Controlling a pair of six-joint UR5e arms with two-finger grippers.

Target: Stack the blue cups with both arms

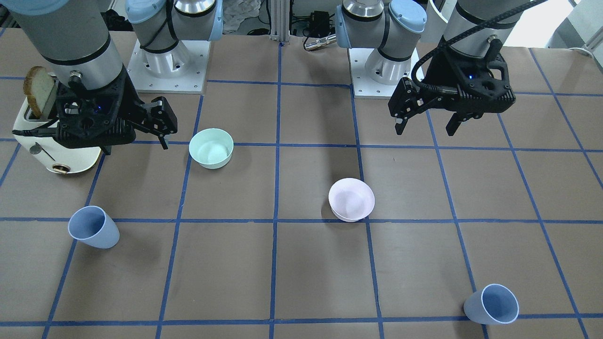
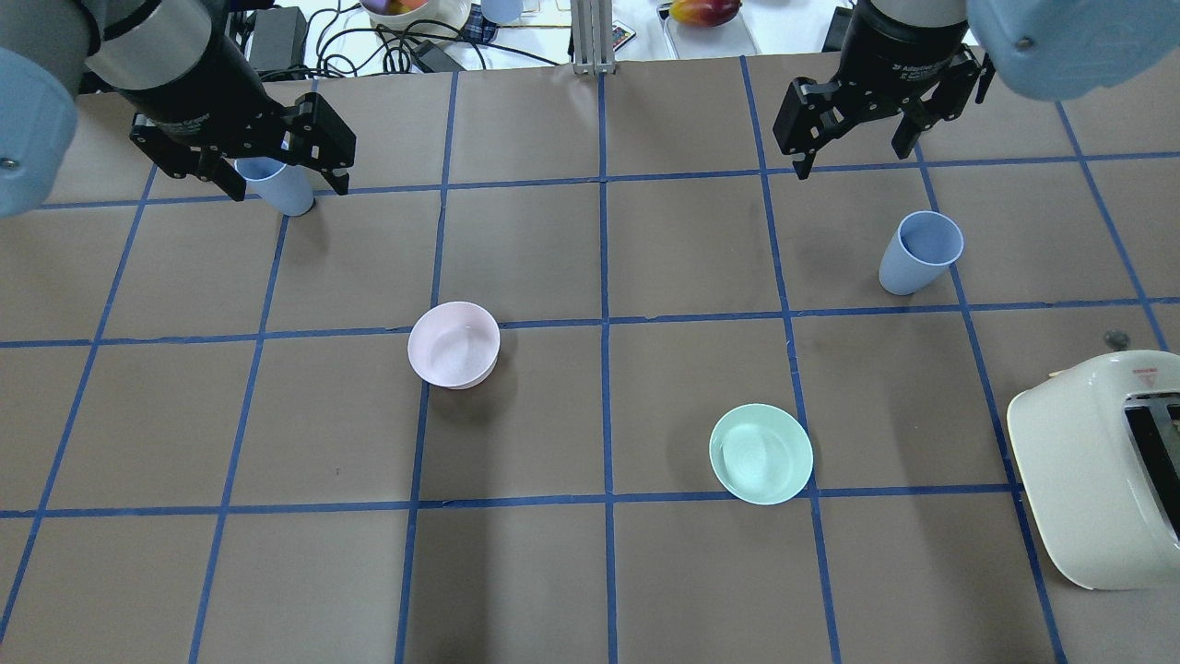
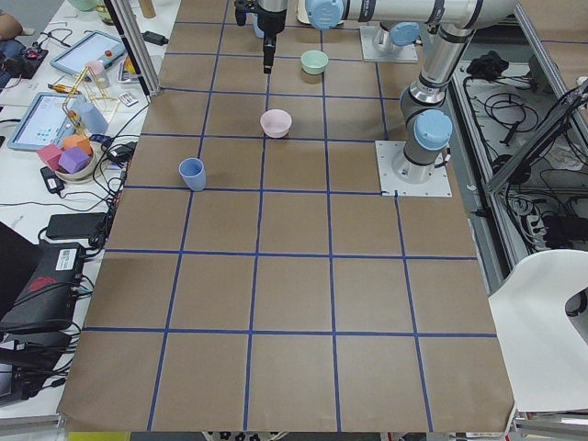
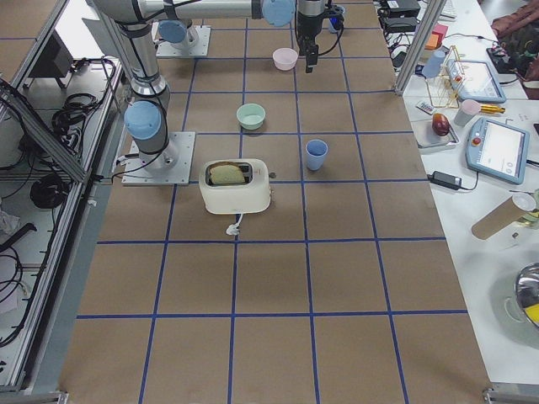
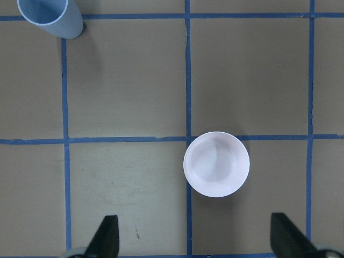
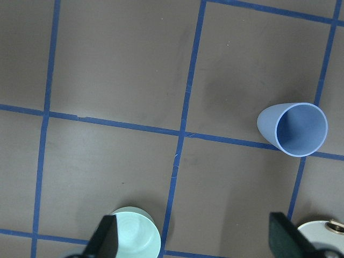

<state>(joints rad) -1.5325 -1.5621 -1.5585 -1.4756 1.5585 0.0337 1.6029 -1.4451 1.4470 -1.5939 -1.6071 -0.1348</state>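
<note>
Since the left cup [image 1: 492,305] and, farther back, the right cup [image 1: 93,227] stand upright and well apart, nothing is stacked yet. Beyond them the left gripper [image 1: 426,126] and right gripper [image 2: 855,159] hover spread and empty; both grasps and the nesting look left to do.

Brown table [image 2: 516,572] (blue tape grid [image 2: 604,277]), cluttered white side benches [image 4: 493,282]

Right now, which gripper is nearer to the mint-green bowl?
Right. The right gripper hovers just beside the mint-green bowl, on its toaster side, jaws open. The left gripper hangs well across the table, closer to the pink bowl.
</note>
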